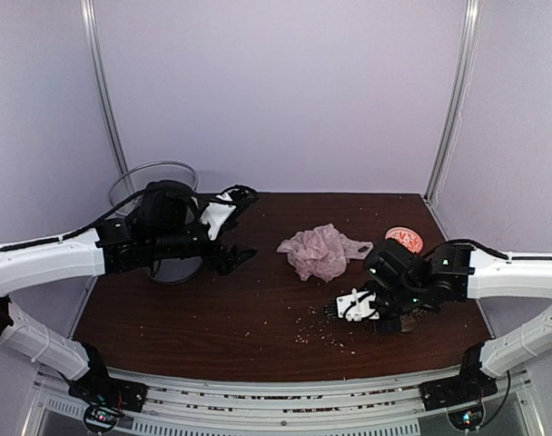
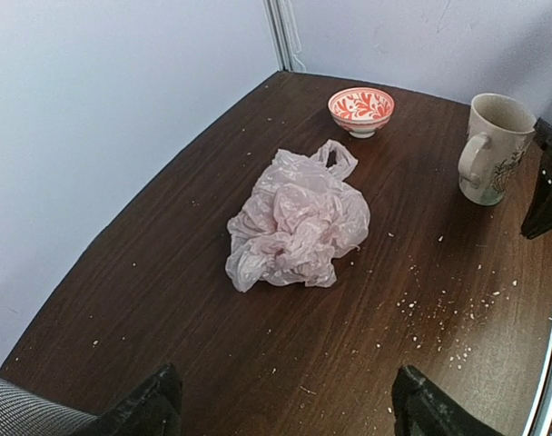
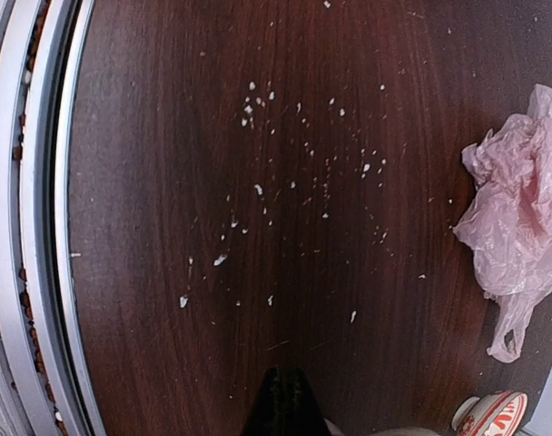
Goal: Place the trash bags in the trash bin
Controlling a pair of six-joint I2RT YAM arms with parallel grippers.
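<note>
Trash bag (image 2: 299, 222): crumpled pinkish-white film lying on the table (image 1: 212, 309), roughly midway between the two grippers. One loop handle points toward the bowl. Nothing touches it.
Trash bin (image 1: 167, 163): grey, see-through, thin metal rim. It stands at the far left corner, partly behind the left arm (image 1: 49, 259), well apart from the bag.
Left gripper (image 2: 285, 413): fingers spread wide and empty, facing the bag from the bin side.
Right gripper (image 3: 280, 391): fingers pressed together into one dark tip, holding nothing, low over scattered white crumbs (image 3: 294, 173).
Bowl (image 2: 360, 109): red-and-white pattern, far right, near the bag's handle.
Mug (image 2: 489, 150): cream with a dark motif on its side, too small to read as writing.
</note>
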